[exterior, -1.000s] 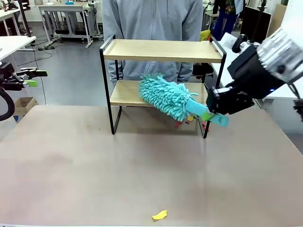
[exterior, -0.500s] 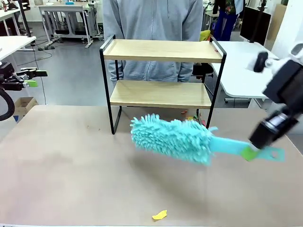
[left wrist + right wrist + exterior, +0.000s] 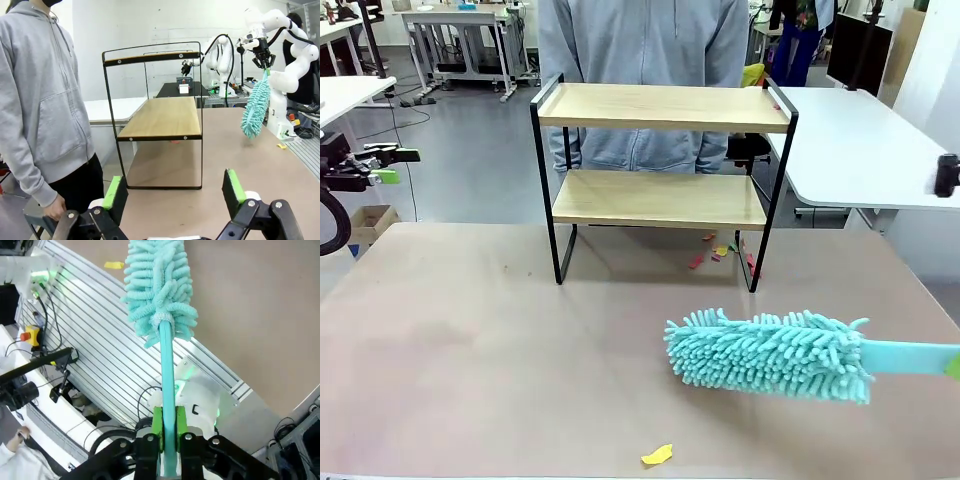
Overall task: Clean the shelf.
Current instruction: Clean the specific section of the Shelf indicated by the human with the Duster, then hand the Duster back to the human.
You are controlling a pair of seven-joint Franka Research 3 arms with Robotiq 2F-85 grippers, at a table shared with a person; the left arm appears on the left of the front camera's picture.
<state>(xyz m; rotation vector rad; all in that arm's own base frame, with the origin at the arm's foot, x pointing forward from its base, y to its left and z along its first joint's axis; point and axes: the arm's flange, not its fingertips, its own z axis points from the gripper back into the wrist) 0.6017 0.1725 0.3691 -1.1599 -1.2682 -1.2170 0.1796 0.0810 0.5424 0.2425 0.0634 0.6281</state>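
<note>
A: What's in the front view?
B: The small two-shelf rack of light wood and thin black metal (image 3: pixel 660 165) stands at the far side of the brown table (image 3: pixel 470 350). A fluffy turquoise duster (image 3: pixel 770 355) hangs over the table, near the right edge.

A: And the left wrist view?
B: The left gripper (image 3: pixel 174 192) is spread wide and holds nothing. The rack is ahead of it.

A: The right wrist view?
B: The right gripper (image 3: pixel 169 427) squeezes the duster's handle.
</note>
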